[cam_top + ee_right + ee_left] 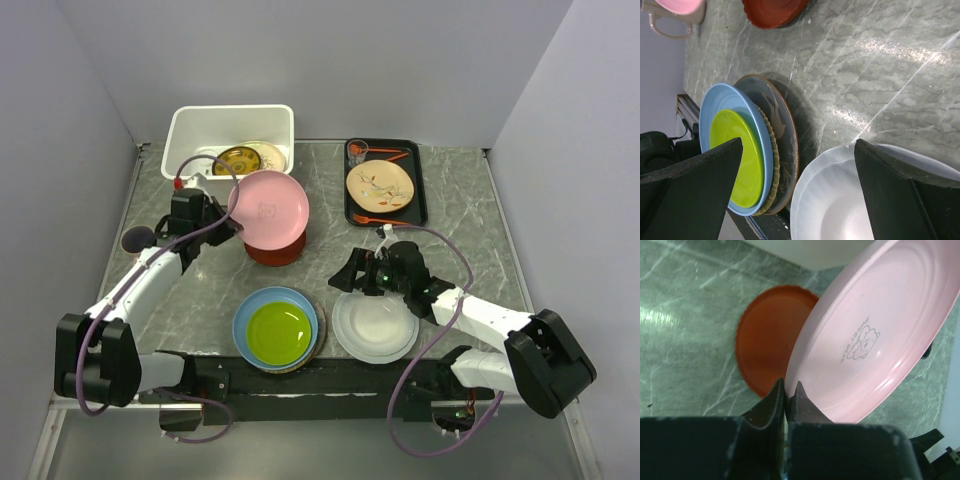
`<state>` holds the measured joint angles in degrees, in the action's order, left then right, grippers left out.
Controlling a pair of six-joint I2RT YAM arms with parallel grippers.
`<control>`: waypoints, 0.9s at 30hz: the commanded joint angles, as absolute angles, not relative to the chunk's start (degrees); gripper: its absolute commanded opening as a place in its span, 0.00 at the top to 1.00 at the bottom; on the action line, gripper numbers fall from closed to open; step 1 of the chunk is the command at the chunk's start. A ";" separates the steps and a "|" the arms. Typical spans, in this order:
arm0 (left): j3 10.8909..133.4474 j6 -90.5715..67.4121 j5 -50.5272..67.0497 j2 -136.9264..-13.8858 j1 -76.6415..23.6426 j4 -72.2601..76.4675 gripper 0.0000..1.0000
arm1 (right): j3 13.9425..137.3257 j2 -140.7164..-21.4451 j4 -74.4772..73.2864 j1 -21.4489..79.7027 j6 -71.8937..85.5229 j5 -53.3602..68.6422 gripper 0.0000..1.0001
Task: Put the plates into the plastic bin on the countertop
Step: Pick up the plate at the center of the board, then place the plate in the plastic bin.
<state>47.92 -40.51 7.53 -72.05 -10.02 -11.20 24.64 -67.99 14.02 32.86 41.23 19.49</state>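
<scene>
L gripper is clamped tight on the rim of the pink plate. The plate is up off the counter, left of the middle, face up & tilted. Its held edge points to the left edge. It's round, so no long side. Right under it a red-brown plate sits on the counter.

The bin is at the far left corner, its long side along the far edge, just past the pink plate. In it: a gold-brown plate & a cream plate, overlapping.

R gripper is wide open w/ nothing in it, over the far-left rim of the white plate by the near edge. Left of that is a stack: lime plate on blue plate, dark plate at the bottom.

A black tray w/ a peach plate sits by the far edge, right of the middle.
</scene>
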 commanded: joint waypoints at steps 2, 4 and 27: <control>54.22 -39.90 9.32 -73.03 -10.20 -8.35 0.99 | 26.81 -67.41 12.48 33.31 40.34 18.72 0.00; 55.80 -39.81 9.32 -73.74 -10.20 -8.35 0.99 | 26.98 -67.32 12.39 33.31 40.34 18.63 0.00; 68.46 -42.10 9.93 -81.38 -10.11 -7.21 0.99 | 26.54 -66.71 12.04 33.31 39.99 18.46 0.00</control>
<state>63.68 -41.39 9.17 -80.99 -10.00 -10.61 25.17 -67.92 12.75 32.86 40.99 19.09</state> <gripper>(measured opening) 0.044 0.999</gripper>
